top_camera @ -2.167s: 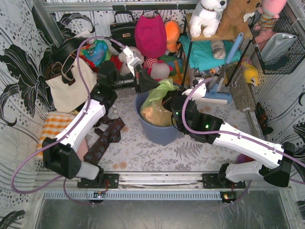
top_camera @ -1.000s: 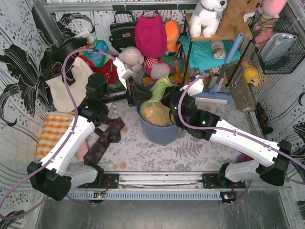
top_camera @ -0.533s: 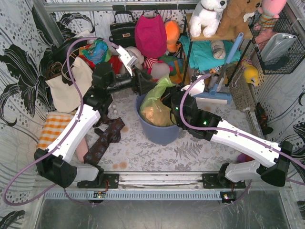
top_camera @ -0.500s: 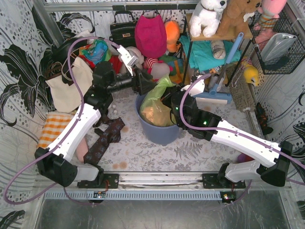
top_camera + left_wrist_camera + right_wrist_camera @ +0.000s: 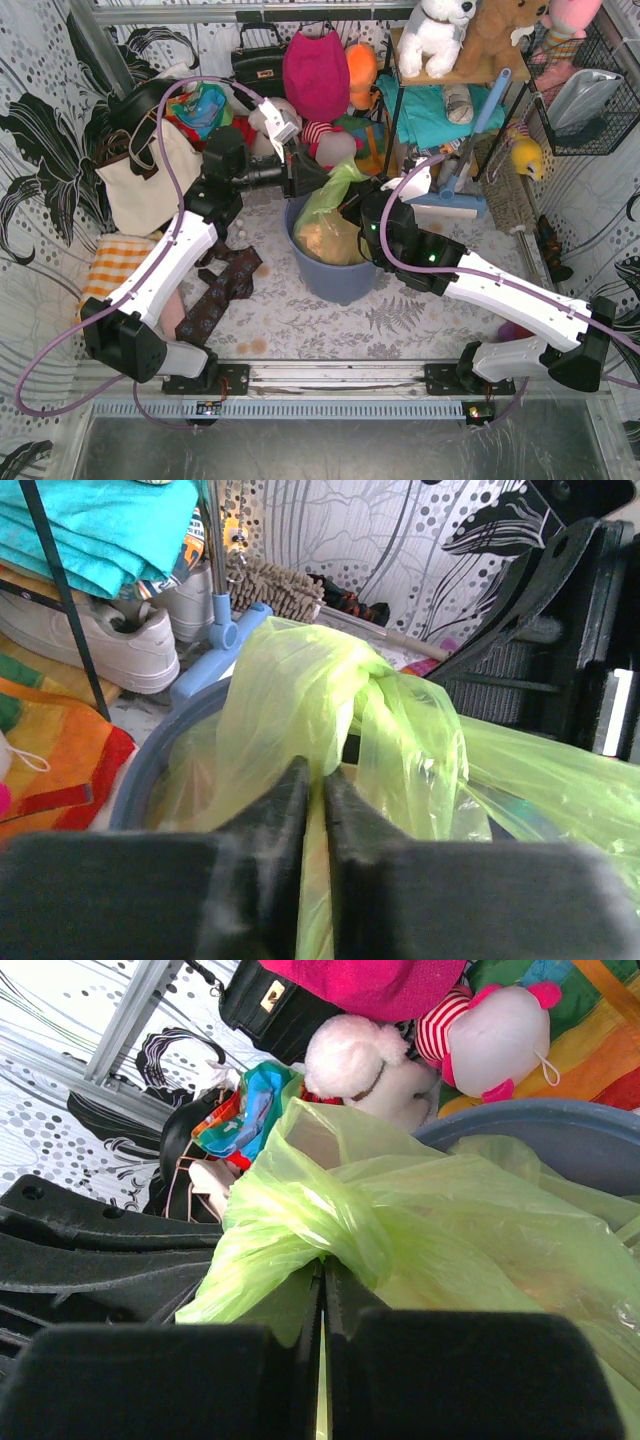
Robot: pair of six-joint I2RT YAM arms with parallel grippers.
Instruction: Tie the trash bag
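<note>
Colours crowding around the light-green trash bag (image 5: 332,195)
The translucent bag is glowing yellow-green, pinkish-brown paper (image 5: 322,238) tinting through; the bin (image 5: 340,280) is showing blue-grey, the table (image 5: 400,318) grey fern print, the walls (image 5: 40,120) black-and-white florals and dots.

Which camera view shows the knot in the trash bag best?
The left wrist view: the knot sits mid-frame, its twisted folds unobstructed. The right wrist view shows it close but partly behind the right claw. The top view shows only the trash bag bunched small between the arms.

Plush toys (image 5: 335,148) and a rack (image 5: 460,76) are crowding the trash bag (image 5: 325,215) from behind; the mat (image 5: 330,325) in front is leaving passage.
</note>
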